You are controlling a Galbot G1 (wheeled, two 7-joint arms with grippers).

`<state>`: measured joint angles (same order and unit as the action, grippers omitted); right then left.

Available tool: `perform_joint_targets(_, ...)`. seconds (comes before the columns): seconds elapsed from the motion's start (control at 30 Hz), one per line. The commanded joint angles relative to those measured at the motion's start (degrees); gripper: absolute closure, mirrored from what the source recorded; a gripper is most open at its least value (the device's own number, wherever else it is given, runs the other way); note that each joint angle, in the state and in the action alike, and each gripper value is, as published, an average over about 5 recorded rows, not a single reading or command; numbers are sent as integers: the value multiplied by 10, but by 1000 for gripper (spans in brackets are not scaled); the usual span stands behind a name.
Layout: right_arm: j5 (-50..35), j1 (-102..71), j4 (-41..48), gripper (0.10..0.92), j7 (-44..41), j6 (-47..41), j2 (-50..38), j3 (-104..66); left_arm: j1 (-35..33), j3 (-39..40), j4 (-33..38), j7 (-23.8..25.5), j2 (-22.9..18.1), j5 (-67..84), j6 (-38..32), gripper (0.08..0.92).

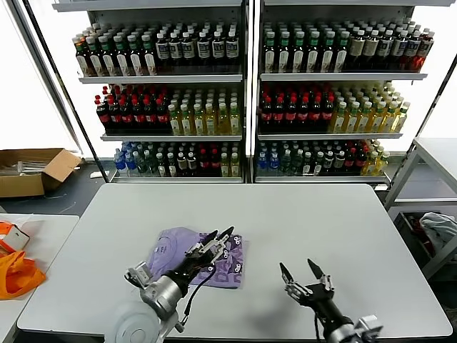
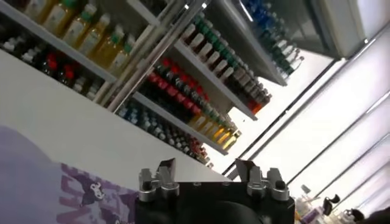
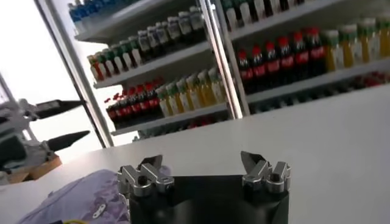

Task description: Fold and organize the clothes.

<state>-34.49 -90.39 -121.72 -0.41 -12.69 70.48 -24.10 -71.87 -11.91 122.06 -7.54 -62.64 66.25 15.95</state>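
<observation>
So my left pincer point(image 1: 218, 235) is hanging right over the lavender soft cotton T-shirt with the little dark purple printed figures point(image 1: 228, 266), fingers spread wide and nothing in them. The shirt sits folded-ish on the pale grey rectangular tabletop point(image 1: 300, 221), toward my left-front side, printed part facing up on its right half and the plain part bunched on the left. My fingertips don't touch the fabric, they just hover. My right pincer point(image 1: 300, 271) is off to the right of the shirt, near the table's front edge, also wide and holding nothing. Tall shelves of bottled drinks point(image 1: 250, 100) stand behind the table.
</observation>
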Motion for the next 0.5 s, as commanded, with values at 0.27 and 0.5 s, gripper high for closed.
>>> perform_joint_targets(0.27,-99,273,144,203,199,-202,43,240,-110,-158,55,61,24,8,-31,180)
perform_joint_targets(0.5,-94,269,147,293,209,-205,49,245,-103,-153,62,48,18,5,-25,177)
